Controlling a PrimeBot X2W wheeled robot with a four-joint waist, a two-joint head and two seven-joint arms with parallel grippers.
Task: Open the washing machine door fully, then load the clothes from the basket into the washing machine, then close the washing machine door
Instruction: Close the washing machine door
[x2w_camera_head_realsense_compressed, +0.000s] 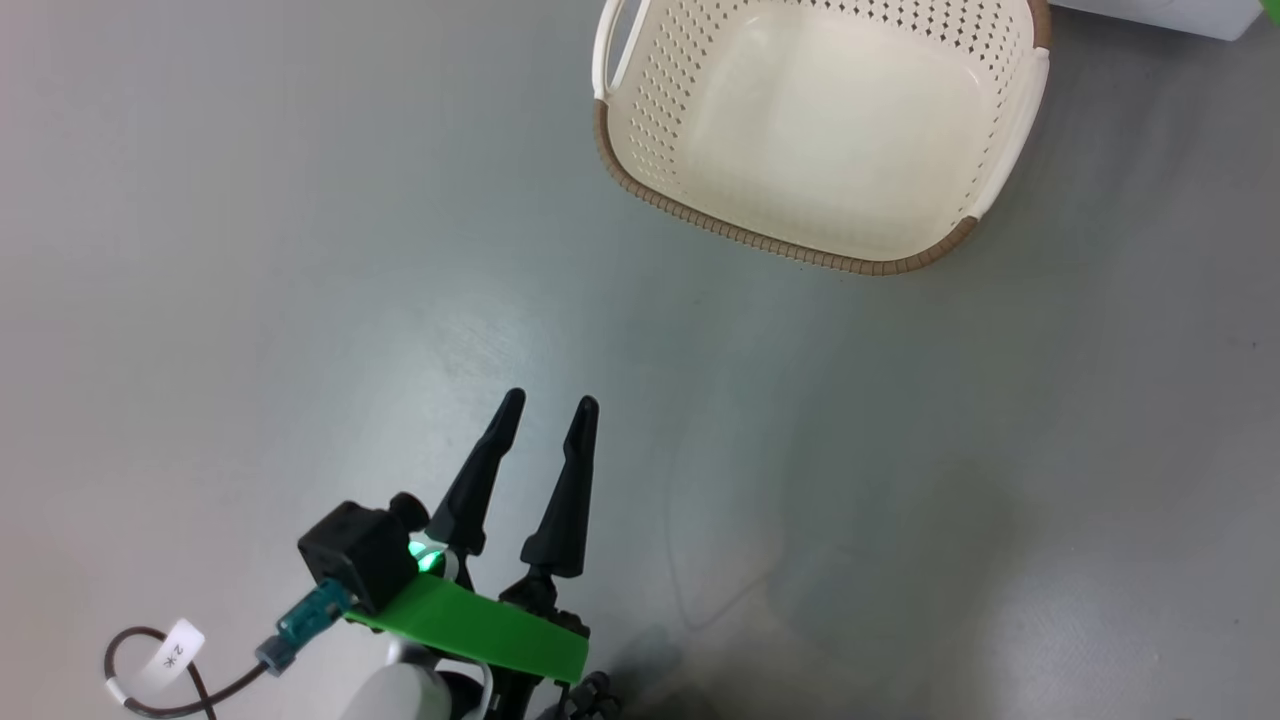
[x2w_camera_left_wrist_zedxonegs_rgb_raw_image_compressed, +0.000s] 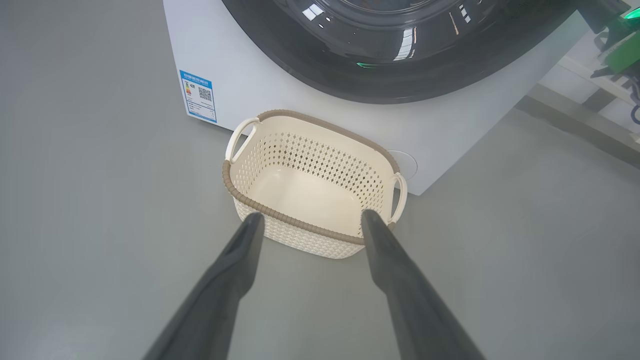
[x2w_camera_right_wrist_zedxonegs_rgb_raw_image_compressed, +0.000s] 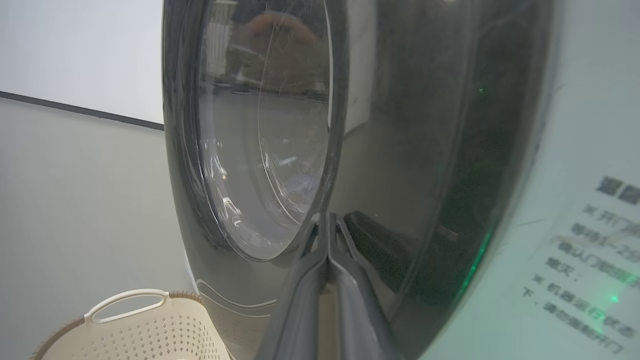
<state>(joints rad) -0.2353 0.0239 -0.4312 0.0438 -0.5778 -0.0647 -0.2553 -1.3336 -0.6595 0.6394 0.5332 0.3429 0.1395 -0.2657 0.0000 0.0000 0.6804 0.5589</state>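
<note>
The two dark fingers of the left gripper (x2w_camera_head_realsense_compressed: 549, 403) stand wide apart and hold nothing. In the head view they point up over the grey floor (x2w_camera_head_realsense_compressed: 250, 250). The basket (x2w_camera_head_realsense_compressed: 800, 252) lies well apart from their tips, further up and to the right. In the left wrist view the same fingers (x2w_camera_left_wrist_zedxonegs_rgb_raw_image_compressed: 237, 260) frame the basket (x2w_camera_left_wrist_zedxonegs_rgb_raw_image_compressed: 320, 119): each tip appears before one end of its near brown rim, but they do not touch it. The basket stands upright on the floor, and its smooth cream bottom is visible whole, with one loop handle on each short side. Just behind its far rim is the white front of the washing machine (x2w_camera_left_wrist_zedxonegs_rgb_raw_image_compressed: 240, 65), which has a blue label (x2w_camera_left_wrist_zedxonegs_rgb_raw_image_compressed: 198, 95) near the lower corner. The washing machine door (x2w_camera_left_wrist_zedxonegs_rgb_raw_image_compressed: 400, 75) lies flat against this front.

The fingers of the right gripper (x2w_camera_right_wrist_zedxonegs_rgb_raw_image_compressed: 327, 216) are pressed together along their whole length, with nothing between them. Their tips are at the glossy black ring (x2w_camera_right_wrist_zedxonegs_rgb_raw_image_compressed: 425, 150) of the door (x2w_camera_right_wrist_zedxonegs_rgb_raw_image_compressed: 180, 175), just beside the lower edge of the bulging glass window (x2w_camera_right_wrist_zedxonegs_rgb_raw_image_compressed: 260, 150). Their dark reflection meets them there, and I cannot tell if they touch the surface or stop just before it. Beyond the ring, on the right of this view, is the white machine front (x2w_camera_right_wrist_zedxonegs_rgb_raw_image_compressed: 575, 125) with printed lines (x2w_camera_right_wrist_zedxonegs_rgb_raw_image_compressed: 590, 260) on it. The basket (x2w_camera_right_wrist_zedxonegs_rgb_raw_image_compressed: 130, 330) shows in the lower left corner of the same view, well apart from these fingers.
</note>
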